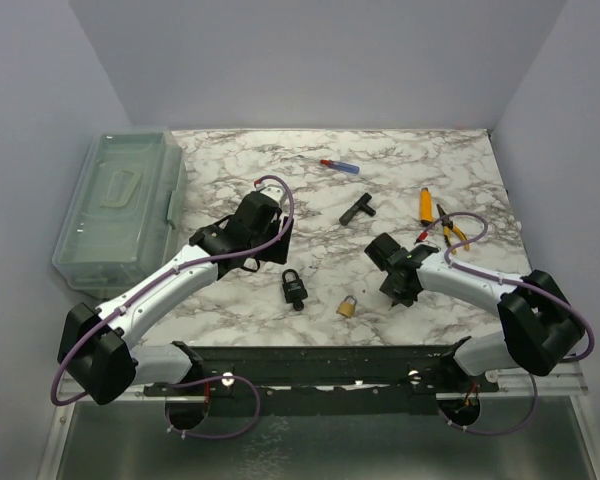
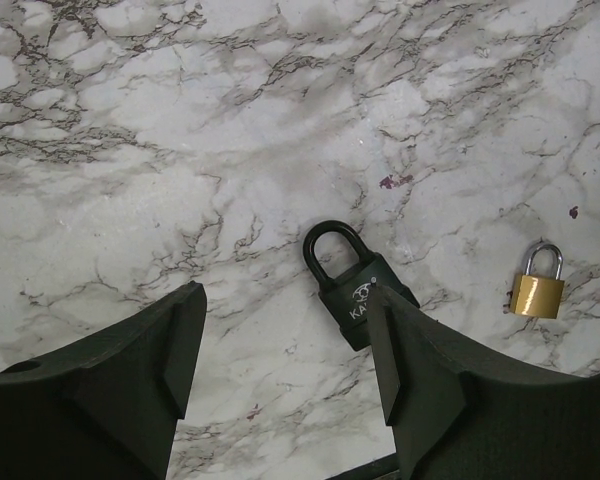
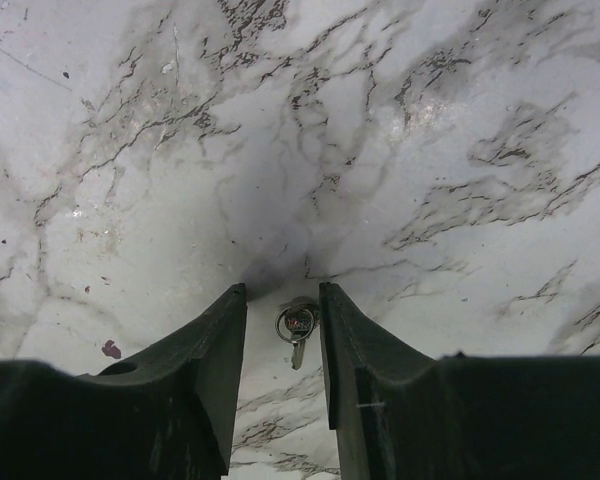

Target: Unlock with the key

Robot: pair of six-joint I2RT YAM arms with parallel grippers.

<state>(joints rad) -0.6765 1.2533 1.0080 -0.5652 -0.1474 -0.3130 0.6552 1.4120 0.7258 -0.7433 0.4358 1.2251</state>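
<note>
While the left fingers (image 2: pixel 165 345) gape by the black padlock (image 2: pixel 352 288), the right fingers (image 3: pixel 215 355) straddle the key (image 3: pixel 297 328), slightly apart.

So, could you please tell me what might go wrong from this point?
1. The key lies flat on the table inside the open right end effector; being thin, it may slide rather than be gripped.
2. There are two locks, the black padlock and the brass padlock; it is unclear which the key fits.
3. The open left end effector sits off-centre from the black padlock, so closing from this height would not grip it.
</note>
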